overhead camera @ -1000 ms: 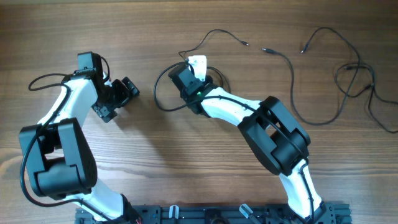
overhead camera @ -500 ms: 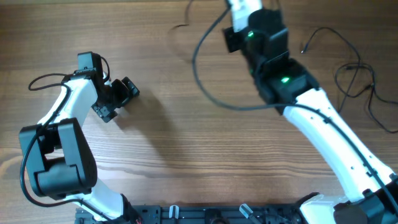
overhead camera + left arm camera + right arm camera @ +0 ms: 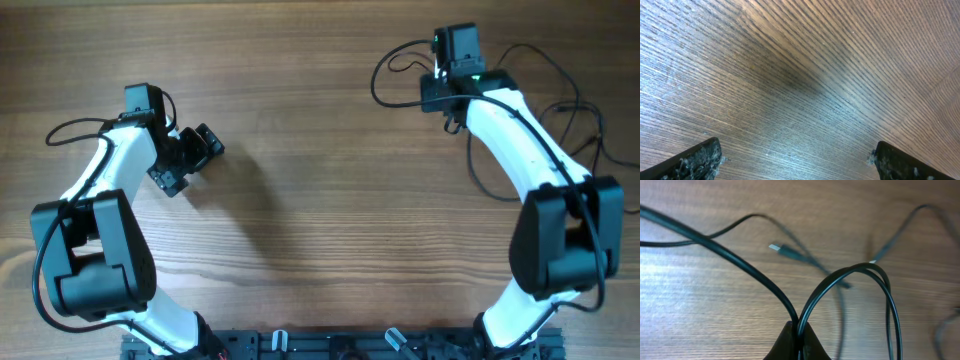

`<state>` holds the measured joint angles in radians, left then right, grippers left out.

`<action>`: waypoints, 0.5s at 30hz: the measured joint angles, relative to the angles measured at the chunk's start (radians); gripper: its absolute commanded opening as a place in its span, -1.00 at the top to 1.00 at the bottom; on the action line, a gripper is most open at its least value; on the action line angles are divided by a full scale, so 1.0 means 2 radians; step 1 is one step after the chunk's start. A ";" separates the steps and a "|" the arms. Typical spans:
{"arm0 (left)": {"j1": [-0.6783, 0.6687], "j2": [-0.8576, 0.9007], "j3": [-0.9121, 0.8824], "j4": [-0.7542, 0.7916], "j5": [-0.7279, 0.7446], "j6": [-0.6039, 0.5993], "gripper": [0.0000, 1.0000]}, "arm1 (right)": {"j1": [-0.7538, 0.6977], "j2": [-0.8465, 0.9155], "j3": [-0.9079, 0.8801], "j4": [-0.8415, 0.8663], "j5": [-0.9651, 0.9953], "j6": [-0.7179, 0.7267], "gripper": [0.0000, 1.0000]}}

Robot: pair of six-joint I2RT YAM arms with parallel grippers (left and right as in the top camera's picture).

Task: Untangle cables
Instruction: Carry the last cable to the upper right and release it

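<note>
Right arm (image 3: 500,120) has just swung hard. A second ago my right jaws were low over the middle of the counter (image 3: 320,200), and now they're out at the far right with the cord in tow. They're clenched tight on a thin black cable (image 3: 840,275), two strands of it pinched together at the tips. One strand runs away up to the left, the other arches up and curls back down on the right.

Just ahead of the right jaws a silver-tipped plug (image 3: 776,247) trails free. A second pale-tipped plug end (image 3: 872,260) hangs a little to its right, blurred.

I reckon that pull has dragged the cords in beside the pile rather than parted them. The rest of the cables (image 3: 575,125) lie knotted just beyond my right jaws, strands crossing each other, so the real sorting is still ahead.

A black loop (image 3: 385,75) bulges out on the inner side of my wrist. I can't tell if it's cord or my own arm's lead, and either could snag.

The left jaws haven't budged. They're released wide, fingertips (image 3: 697,157) apart over bare wood, nothing between them, well away from every cable.
</note>
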<state>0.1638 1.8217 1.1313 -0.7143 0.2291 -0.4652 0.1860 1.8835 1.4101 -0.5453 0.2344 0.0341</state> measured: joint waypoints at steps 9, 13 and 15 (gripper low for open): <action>0.000 0.000 0.000 0.000 0.000 0.000 -1.00 | 0.000 0.029 0.000 0.003 -0.043 0.007 -0.74; 0.000 0.000 0.000 0.000 0.000 0.000 -1.00 | 0.000 0.029 0.000 -0.016 -0.045 0.007 -0.99; 0.000 0.000 0.000 0.000 0.000 0.000 -1.00 | 0.000 0.029 0.000 -0.021 -0.045 0.007 -0.99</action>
<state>0.1638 1.8217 1.1313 -0.7143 0.2287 -0.4652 0.1860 1.9415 1.4101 -0.5877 0.1448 0.0490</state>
